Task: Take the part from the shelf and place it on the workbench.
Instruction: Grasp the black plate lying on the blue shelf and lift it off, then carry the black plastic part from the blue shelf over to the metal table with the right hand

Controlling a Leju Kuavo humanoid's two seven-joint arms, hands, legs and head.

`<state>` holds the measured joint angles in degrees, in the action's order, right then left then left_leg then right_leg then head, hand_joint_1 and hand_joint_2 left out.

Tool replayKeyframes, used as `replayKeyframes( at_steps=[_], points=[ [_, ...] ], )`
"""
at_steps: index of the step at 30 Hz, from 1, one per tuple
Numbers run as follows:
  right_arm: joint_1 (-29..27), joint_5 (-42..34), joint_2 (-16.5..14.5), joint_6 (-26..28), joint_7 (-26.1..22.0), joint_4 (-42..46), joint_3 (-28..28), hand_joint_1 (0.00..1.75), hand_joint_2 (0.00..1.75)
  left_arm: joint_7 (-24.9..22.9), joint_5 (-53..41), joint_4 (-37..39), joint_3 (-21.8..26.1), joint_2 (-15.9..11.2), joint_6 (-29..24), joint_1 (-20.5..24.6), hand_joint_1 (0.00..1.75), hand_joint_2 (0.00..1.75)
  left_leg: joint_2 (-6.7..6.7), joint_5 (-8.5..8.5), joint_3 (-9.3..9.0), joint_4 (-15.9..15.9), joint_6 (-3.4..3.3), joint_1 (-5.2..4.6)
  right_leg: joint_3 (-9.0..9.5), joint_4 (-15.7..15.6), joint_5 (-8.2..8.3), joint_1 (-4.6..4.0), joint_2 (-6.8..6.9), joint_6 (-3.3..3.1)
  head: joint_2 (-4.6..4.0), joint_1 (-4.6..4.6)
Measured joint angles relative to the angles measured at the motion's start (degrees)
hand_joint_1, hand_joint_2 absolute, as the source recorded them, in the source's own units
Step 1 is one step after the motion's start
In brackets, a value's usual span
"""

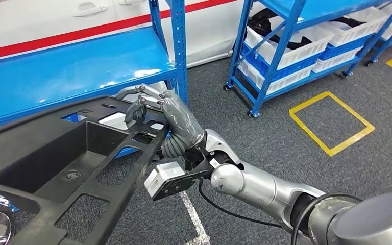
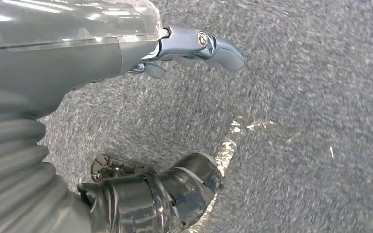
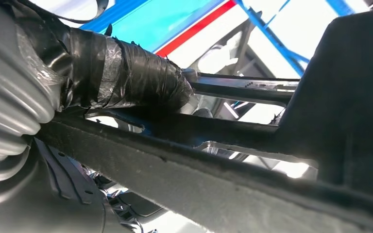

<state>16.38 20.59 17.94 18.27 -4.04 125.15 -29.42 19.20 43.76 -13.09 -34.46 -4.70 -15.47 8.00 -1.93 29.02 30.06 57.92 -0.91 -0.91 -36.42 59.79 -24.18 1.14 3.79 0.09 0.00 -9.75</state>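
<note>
The right robot hand [image 1: 171, 120] is gripping the large black moulded plastic part [image 1: 56, 168] at its upper rail, the fingers [image 1: 145, 99] curling over the far side of the rail while the taped thumb [image 3: 136, 73] is pressing along it in the right wrist view. The part is a wide, ribbed panel with open rectangular cut-outs, and it is hanging in the air in front of the blue metal shelf [image 1: 71, 66], tilted, with its near end filling the lower left of the head view. Whether its far edge is resting on the shelf board is hard to tell, since the panel is covering that spot. The silver right arm [image 1: 265, 186] is reaching in from the lower right. The left robot hand [image 2: 194, 46] is hanging above the grey speckled carpet floor [image 2: 311, 121] with its fingers spread and holding nothing. Further back, a second blue rack [image 1: 286, 30] is carrying white plastic bins [image 1: 296, 48], and a yellow taped square [image 1: 332, 122] is marking the floor beside it.
</note>
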Motion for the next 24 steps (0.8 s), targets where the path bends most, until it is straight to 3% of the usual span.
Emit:
replayKeyframes(
  at_steps=[2, 3, 4, 6, 7, 8, 9, 11, 13, 14, 16, 17, 19, 20, 22, 23, 24],
  points=[
    [0.0, 0.0, 0.0, 0.0, 0.0, 0.0, 0.0, 1.75, 1.75, 0.0, 0.2, 0.0, 0.1, 0.0, -0.1, -0.1, 0.00, 1.75, 0.73, -0.74, 0.10, -1.0, -0.69, 0.15, -0.01, -0.2, 0.22, 0.00, 0.52, 0.62, 0.00, -0.02],
    [0.0, 0.0, 0.0, 0.0, 0.0, 0.0, 0.0, 1.75, 1.75, 0.0, 0.2, 0.0, 0.1, 0.0, -0.2, -0.2, 0.00, 1.75, 1.11, -1.22, 0.07, -1.5, -1.06, 0.32, -0.40, 0.6, -0.55, -0.03, 0.02, 0.84, 0.00, -0.04],
    [0.1, 0.0, 0.0, 0.0, 0.0, -0.1, 0.0, 1.75, 1.75, 0.1, 0.2, 0.0, 0.1, 0.1, -0.3, -0.3, 0.00, 1.75, 1.44, -1.71, 0.11, -1.9, -1.44, 0.49, -1.27, 2.6, -2.07, -0.06, -0.83, 0.97, 0.00, -0.07],
    [0.1, -0.1, 0.0, 0.0, 0.0, -0.2, 0.0, 1.75, 1.75, 0.2, 0.2, 0.0, 0.1, 0.1, -0.6, -0.3, 0.00, 1.75, 2.24, -2.29, 0.62, -1.9, -1.97, 0.46, -4.30, 9.8, -6.15, -0.14, -2.75, 0.96, 0.00, -0.15],
    [0.0, -0.2, 0.0, 0.0, 0.0, -0.2, 0.0, 1.75, 1.75, 0.2, 0.2, 0.0, 0.1, 0.1, -0.7, -0.3, 0.00, 1.75, 2.70, -2.46, 1.04, -1.6, -2.12, 0.35, -5.63, 13.3, -7.44, -0.18, -3.21, 0.90, 0.00, -0.21],
    [0.0, -0.3, 0.0, 0.0, 0.0, -0.3, 0.0, 1.75, 1.75, 0.2, 0.2, 0.0, 0.1, 0.1, -0.8, -0.3, 0.00, 1.75, 3.25, -2.56, 1.42, -1.3, -2.17, 0.25, -6.15, 15.1, -7.68, -0.25, -3.47, 0.81, 0.00, -0.28],
    [0.0, -0.5, 0.0, 0.0, 0.0, -0.3, 0.0, 1.75, 1.75, 0.1, 0.3, 0.0, 0.1, 0.1, -0.9, -0.3, 0.00, 1.75, 3.83, -2.61, 1.75, -1.0, -2.18, 0.17, -5.59, 14.7, -6.88, -0.32, -3.64, 0.67, 0.00, -0.37],
    [0.0, -0.9, 0.0, 0.0, -0.1, -0.3, 0.0, 1.75, 1.75, 0.1, 0.3, 0.0, 0.1, 0.1, -1.0, -0.4, 0.00, 1.75, 5.03, -2.57, 2.35, -0.1, -2.11, 0.10, -1.95, 8.4, -3.79, -0.48, -4.78, 0.16, 0.00, -0.46],
    [0.0, -1.0, 0.0, 0.0, -0.2, -0.3, 0.0, 1.75, 1.75, 0.3, 0.3, 0.0, 0.2, 0.2, -0.8, -0.5, 0.00, 1.75, 6.16, -2.47, 3.33, 0.9, -1.79, -0.04, 1.24, 2.5, -2.29, -0.45, -6.48, -0.23, 0.00, -0.82],
    [-0.1, -1.1, 0.0, 0.1, -0.2, -0.3, 0.0, 1.75, 1.75, 0.5, 0.3, 0.0, 0.2, 0.2, -0.6, -0.6, 0.00, 1.75, 6.63, -2.53, 3.85, 1.2, -1.52, 0.02, 1.74, 1.3, -2.32, -0.45, -6.96, -0.34, 0.00, -1.05],
    [-0.3, -1.1, 0.0, 0.2, -0.2, -0.3, 0.0, 1.75, 1.75, 0.7, 0.3, 0.0, 0.3, 0.1, -0.3, -1.1, 0.00, 1.75, 7.64, -2.87, 4.52, 1.4, -0.87, 0.13, 1.76, 0.8, -2.18, -0.33, -6.21, -0.50, 0.00, -1.52],
    [-0.3, -1.1, 0.0, 0.2, -0.2, -0.3, 0.0, 1.75, 1.75, 0.8, 0.3, 0.1, 0.3, 0.1, -0.1, -1.3, 0.00, 1.75, 7.45, -2.74, 4.75, 1.6, -0.53, 0.07, 1.84, 0.5, -1.95, -0.16, -5.65, -0.69, 0.00, -1.68],
    [-0.4, -1.1, -0.1, 0.4, -0.2, -0.3, 0.0, 1.75, 1.75, 0.7, 0.2, 0.1, 0.4, 0.1, 0.0, -1.6, 0.00, 1.75, 5.53, -0.85, 6.10, 4.3, 0.35, 0.04, 2.07, -0.2, -1.52, 0.31, -4.38, -1.04, 0.00, -2.30],
    [-0.5, -1.1, -0.1, 0.4, -0.2, -0.3, 0.0, 1.75, 1.75, 0.5, 0.2, 0.1, 0.4, 0.2, 0.1, -1.6, 0.00, 1.75, 4.12, 0.89, 7.46, 7.3, 0.87, 0.30, 2.13, -0.3, -1.41, 0.34, -3.74, -1.11, 0.00, -2.59],
    [-0.7, -1.0, -0.2, 0.5, 0.0, -0.3, 0.0, 1.75, 1.75, -0.4, 0.0, 0.1, 0.4, 0.2, 0.1, -1.6, 0.00, 1.75, 2.81, 3.85, 10.42, 14.1, 1.80, 1.04, 2.02, -0.3, -1.35, 0.45, -2.37, -1.14, 0.00, -3.12],
    [-0.8, -1.0, -0.2, 0.4, 0.1, -0.3, 0.0, 1.75, 1.75, -1.0, 0.0, 0.1, 0.4, 0.1, 0.2, -1.7, 0.00, 1.75, 2.55, 4.15, 11.07, 15.9, 2.17, 1.38, 1.98, -0.3, -1.32, 0.54, -1.69, -1.10, 0.00, -3.33],
    [-0.8, -1.0, -0.2, 0.4, 0.3, -0.3, 0.0, 1.75, 1.75, -1.6, 0.0, 0.1, 0.4, 0.1, 0.2, -1.9, 0.00, 1.75, 2.34, 3.42, 10.61, 15.4, 2.49, 1.67, 1.95, -0.3, -1.28, 0.65, -1.05, -1.02, 0.00, -3.62]
  ],
)
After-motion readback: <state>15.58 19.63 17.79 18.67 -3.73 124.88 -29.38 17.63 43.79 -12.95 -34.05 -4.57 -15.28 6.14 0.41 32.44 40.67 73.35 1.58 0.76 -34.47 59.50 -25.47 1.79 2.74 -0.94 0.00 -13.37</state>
